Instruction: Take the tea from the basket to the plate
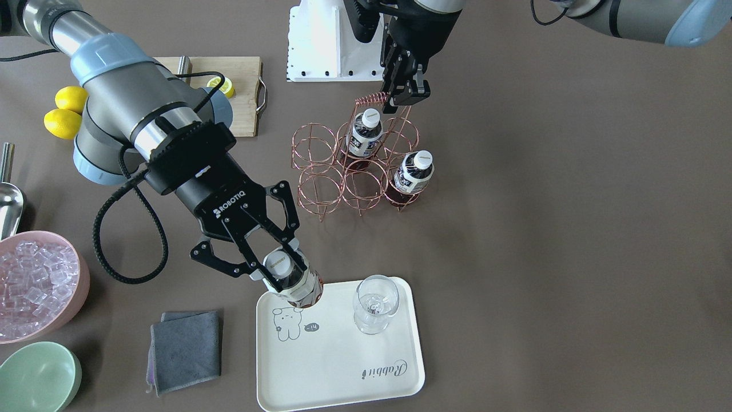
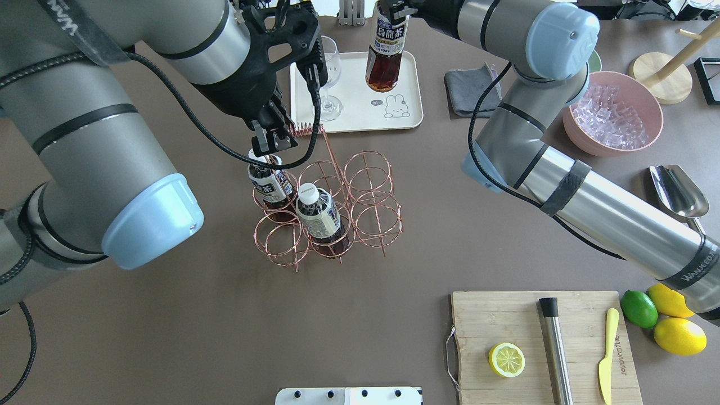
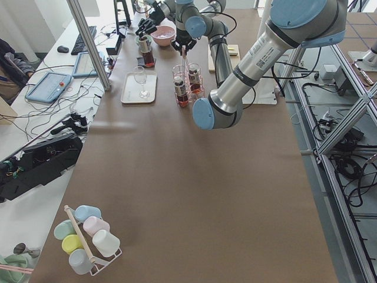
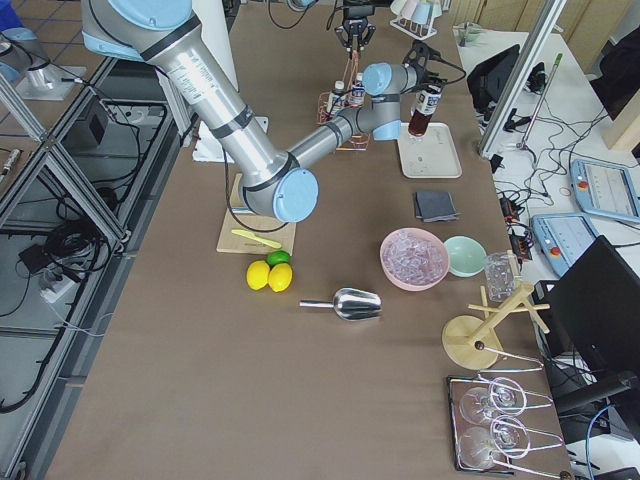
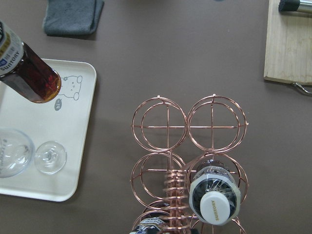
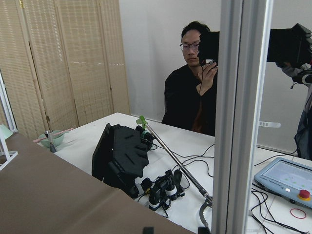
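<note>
My right gripper (image 1: 280, 264) is shut on a tea bottle (image 1: 294, 286) by its neck and holds it upright over the corner of the cream plate (image 1: 343, 366) next to the bear drawing. The bottle does not touch the plate. The bottle also shows in the overhead view (image 2: 385, 56) and the left wrist view (image 5: 27, 68). The copper wire basket (image 1: 320, 189) stands mid-table with two more tea bottles (image 1: 364, 134) (image 1: 413, 173) in its rings. My left gripper (image 1: 403, 100) is shut on the basket's coiled handle (image 1: 370, 99).
A wine glass (image 1: 374, 303) stands on the plate beside the held bottle. A grey cloth (image 1: 186, 352), a pink bowl of ice (image 1: 34, 283) and a green bowl (image 1: 37, 377) lie near the plate. A cutting board (image 2: 540, 343), lemons and a scoop (image 2: 678, 191) are on my right.
</note>
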Robot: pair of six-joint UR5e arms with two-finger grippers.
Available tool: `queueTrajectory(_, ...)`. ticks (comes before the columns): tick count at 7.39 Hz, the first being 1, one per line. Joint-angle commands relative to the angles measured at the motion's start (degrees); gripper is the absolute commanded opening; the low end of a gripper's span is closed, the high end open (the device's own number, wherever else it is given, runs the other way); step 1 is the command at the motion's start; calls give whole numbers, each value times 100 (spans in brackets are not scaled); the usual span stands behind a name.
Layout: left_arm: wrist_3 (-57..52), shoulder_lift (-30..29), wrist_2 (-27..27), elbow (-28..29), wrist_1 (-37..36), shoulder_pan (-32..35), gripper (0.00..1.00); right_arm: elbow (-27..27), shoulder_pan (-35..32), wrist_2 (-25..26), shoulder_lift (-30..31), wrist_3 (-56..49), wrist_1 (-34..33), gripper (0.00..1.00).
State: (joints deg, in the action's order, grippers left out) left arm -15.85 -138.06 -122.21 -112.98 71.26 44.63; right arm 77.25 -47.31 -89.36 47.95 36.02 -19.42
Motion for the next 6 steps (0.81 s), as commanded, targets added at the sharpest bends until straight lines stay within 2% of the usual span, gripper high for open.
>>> queueTrajectory(1,-225,-1,-241,-5,-191,544,0,-790,248,901,-111,344,632,0)
queueTrajectory(3,-1065,156,-286,13,-568,1114,0,-957,380,1052,-207,344,658,0)
queueTrajectory(6,-2224,866,-637,13,-797,2073,0,-1316,688,1447,-190,300,632,0)
